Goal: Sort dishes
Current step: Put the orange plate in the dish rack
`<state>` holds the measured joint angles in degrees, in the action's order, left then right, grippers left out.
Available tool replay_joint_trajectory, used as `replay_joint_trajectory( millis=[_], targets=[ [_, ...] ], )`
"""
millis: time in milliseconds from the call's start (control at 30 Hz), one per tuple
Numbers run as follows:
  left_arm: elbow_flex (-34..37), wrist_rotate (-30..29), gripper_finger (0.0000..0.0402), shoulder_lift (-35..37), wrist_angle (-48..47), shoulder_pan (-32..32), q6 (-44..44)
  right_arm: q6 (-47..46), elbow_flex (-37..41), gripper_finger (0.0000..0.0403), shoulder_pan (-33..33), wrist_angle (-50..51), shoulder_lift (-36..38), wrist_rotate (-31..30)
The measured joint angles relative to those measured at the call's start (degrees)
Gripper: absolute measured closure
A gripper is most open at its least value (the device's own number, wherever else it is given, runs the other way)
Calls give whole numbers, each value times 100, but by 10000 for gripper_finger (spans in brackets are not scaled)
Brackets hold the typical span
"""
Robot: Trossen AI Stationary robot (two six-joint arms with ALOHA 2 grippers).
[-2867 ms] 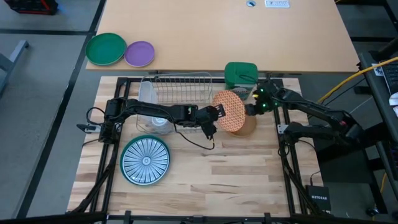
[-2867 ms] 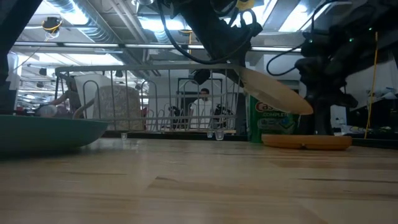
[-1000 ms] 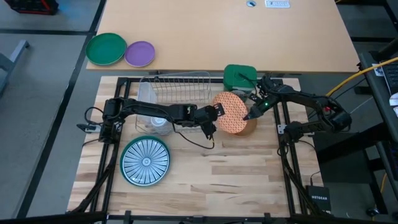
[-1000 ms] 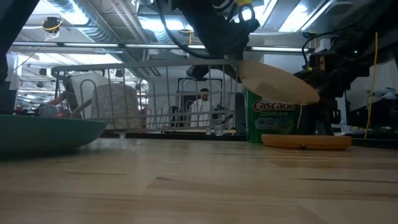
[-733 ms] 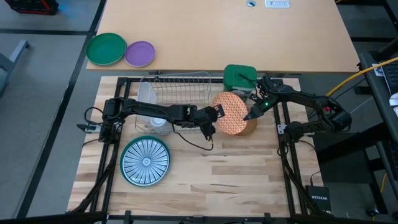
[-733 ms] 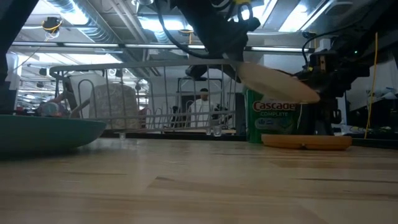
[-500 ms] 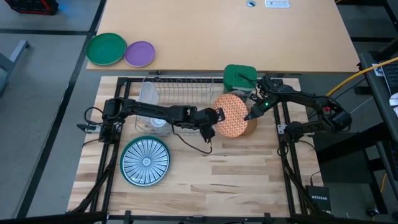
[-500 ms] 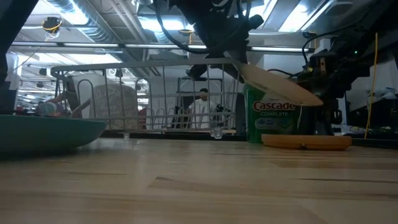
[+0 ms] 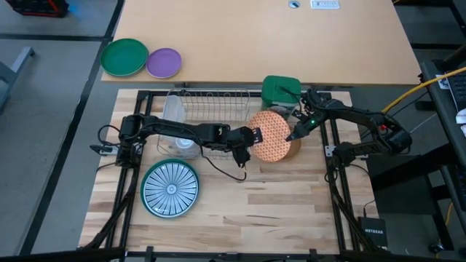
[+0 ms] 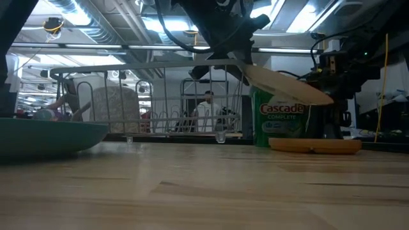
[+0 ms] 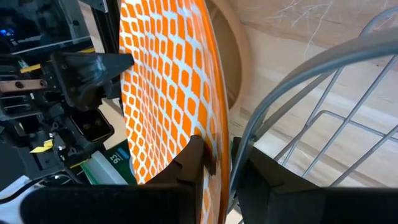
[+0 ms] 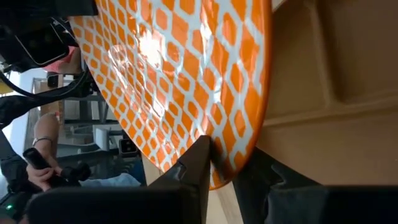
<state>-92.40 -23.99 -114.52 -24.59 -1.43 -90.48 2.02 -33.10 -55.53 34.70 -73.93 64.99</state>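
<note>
Now pinched at both rims: orange plate (image 9: 271, 135), aloft over brown plate (image 9: 289, 148), left gripper (image 9: 251, 137) clamped on, right gripper (image 9: 293, 133) just closed on opposite edge. Handover likely ready.

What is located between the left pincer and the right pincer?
The round orange-patterned plate, clamped at opposite rims by left pincer and right pincer, seen in the high view.
</note>
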Motion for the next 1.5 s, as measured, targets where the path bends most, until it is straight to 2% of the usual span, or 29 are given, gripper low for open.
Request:
replay_joint_trajectory(
  millis=[267,500,1233,1400,1500],
  targets=[
    [0,-4,346,-9,11,0,-16,293,0,343,0,588,52,33],
    [5,-17,343,-9,93,12,-68,333,-2,371,0,915,248,118],
    [11,85,322,-9,144,4,-197,269,-2,366,0,648,1010,-61],
    [15,134,321,-26,158,4,-209,295,-10,365,0,544,1010,-509],
    [15,141,322,-33,169,0,-278,271,-11,352,0,500,1010,-555]
  ],
)
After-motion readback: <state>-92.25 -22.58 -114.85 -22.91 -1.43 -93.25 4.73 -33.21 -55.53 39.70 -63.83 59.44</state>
